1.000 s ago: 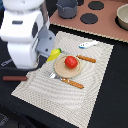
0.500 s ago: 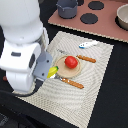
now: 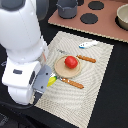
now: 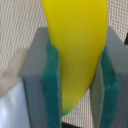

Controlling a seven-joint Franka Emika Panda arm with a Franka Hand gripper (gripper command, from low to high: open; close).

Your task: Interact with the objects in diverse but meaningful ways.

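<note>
Between the green pads point(image 4: 52, 85) of the gripper point(image 4: 80, 80), the yellow banana point(image 4: 77, 45) is sitting squeezed from both sides, so the pincer is pinching the fruit and nothing else. Over in the exterior view the arm is blocking most of that, and only a sliver of the banana is poking out by the left edge of the striped placemat point(image 3: 100, 92), toward the exterior view's left.

Other things are lying on the mat: the red tomato point(image 3: 71, 61) is resting on a round wooden plate point(image 3: 61, 70), one brown-handled utensil point(image 3: 73, 83) is lying just beside the plate on its near side, another point(image 3: 86, 58) is on the far side, and the white fish-shaped piece point(image 3: 88, 44) is sitting near the mat's far edge.

My worry, honestly: the banana is curved and smooth-looking, and the pads are gripping it across a narrow stretch. Any quick swing could be letting it twist or slide out. Also, the arm is hanging close to the plate, so a careless move could be bumping the tomato and rolling it off.
</note>
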